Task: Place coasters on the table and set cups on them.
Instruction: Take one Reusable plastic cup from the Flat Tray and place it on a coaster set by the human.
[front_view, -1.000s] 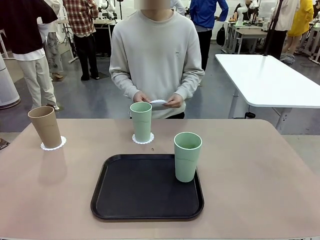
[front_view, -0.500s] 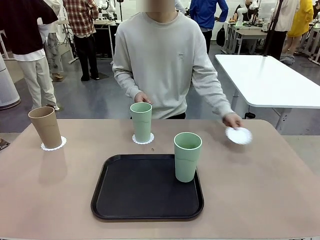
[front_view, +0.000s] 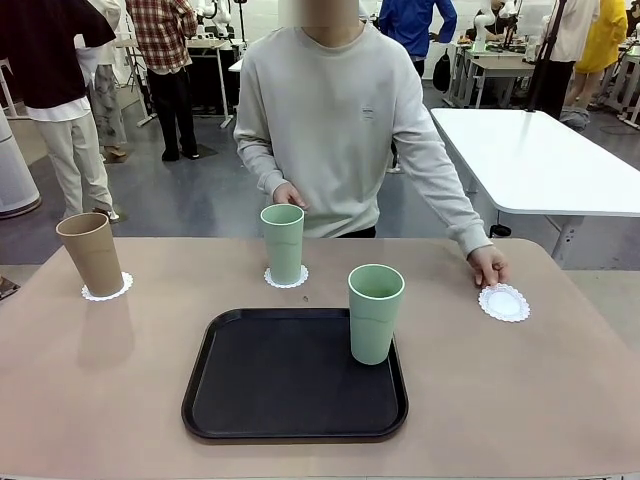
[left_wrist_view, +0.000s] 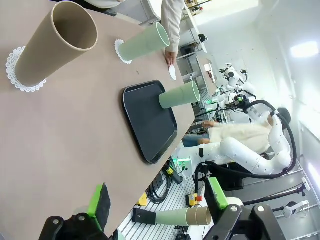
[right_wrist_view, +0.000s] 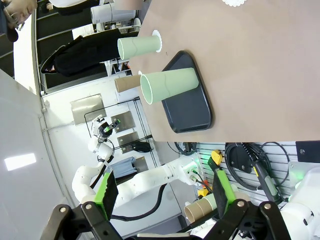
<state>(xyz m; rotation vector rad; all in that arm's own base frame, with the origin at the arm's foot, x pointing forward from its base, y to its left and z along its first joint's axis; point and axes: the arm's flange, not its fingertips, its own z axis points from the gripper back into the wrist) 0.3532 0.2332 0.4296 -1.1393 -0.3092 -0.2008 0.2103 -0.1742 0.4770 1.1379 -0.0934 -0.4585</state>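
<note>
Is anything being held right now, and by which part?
The left gripper and right gripper are open, holding nothing. The person's hand touches the far edge of the bare coaster, which lies flat on the table.

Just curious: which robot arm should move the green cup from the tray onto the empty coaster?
Probably the right: the cup stands at the tray's right edge, and the coaster lies farther right.

Bright even overhead light, wide-angle wrist distortion
</note>
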